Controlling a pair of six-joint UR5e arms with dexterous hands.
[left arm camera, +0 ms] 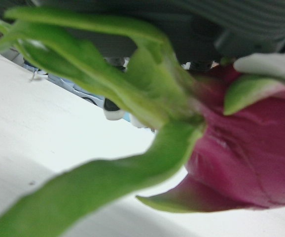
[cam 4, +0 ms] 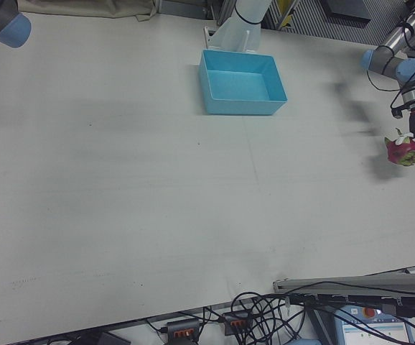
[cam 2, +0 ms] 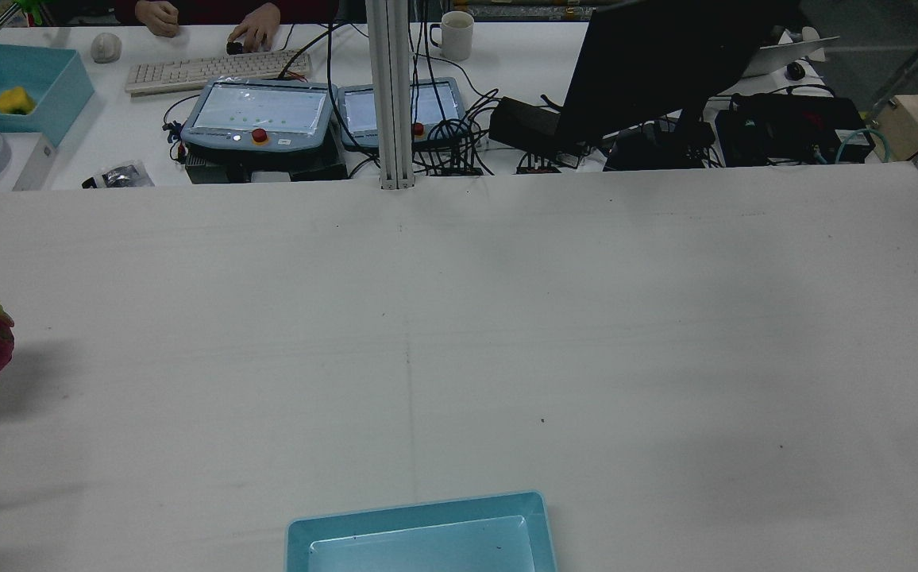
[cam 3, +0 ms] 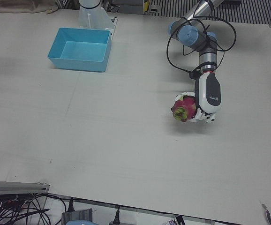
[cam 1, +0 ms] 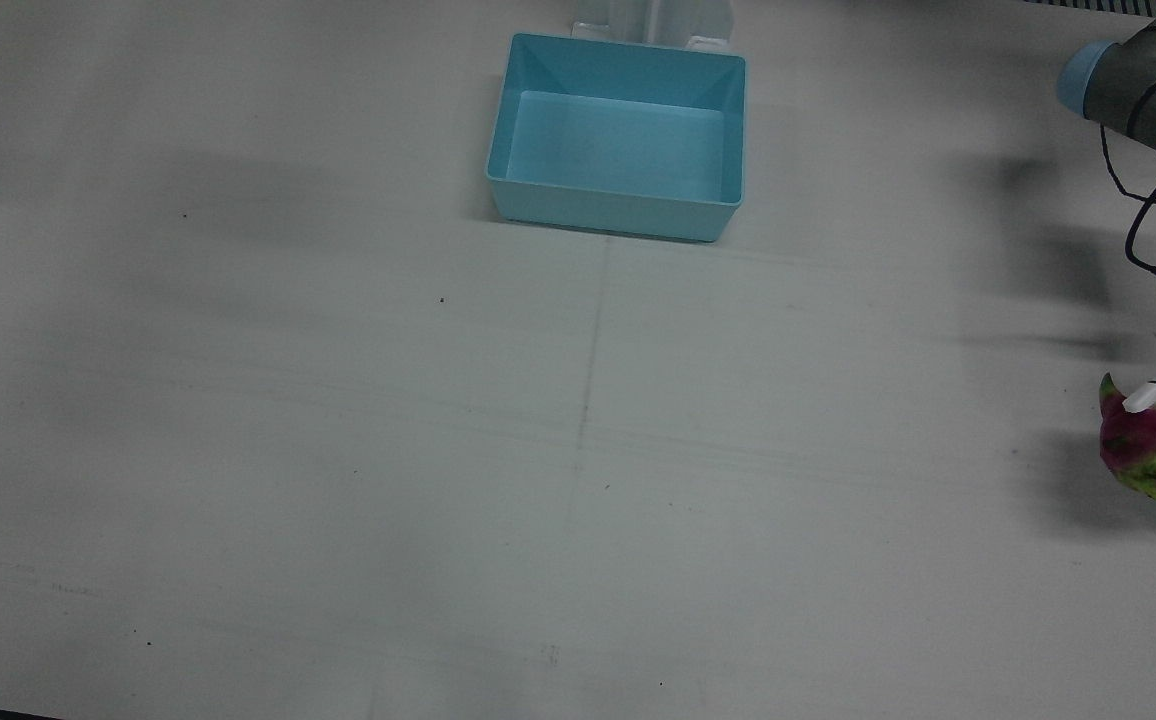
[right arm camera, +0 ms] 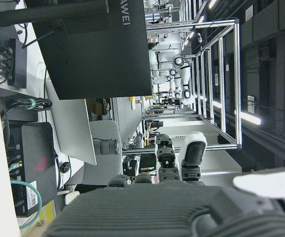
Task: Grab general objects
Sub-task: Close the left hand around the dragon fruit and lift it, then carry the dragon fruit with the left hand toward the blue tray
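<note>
Magenta dragon fruit (cam 3: 184, 108) with green scales is wrapped up in the left robot hand (cam 3: 205, 110), fingers curled round it, far out on the desk (cam 3: 126, 140), well away from the teal bin (cam 3: 80, 49). Right robot hand (right arm camera: 182, 163): can't tell.

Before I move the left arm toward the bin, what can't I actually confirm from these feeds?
- Dragon fruit clearance from the table: unclear; the left hand covers one side in the left-front view.
- Front and rear views: the frame edge cuts off fruit and hand.
- Left hand view: blurred fruit fills it; fingers barely show.
- Right hand: its own view shows only part; its fingers' state is unclear.
- Blue bin: cut off in the rear view.
</note>
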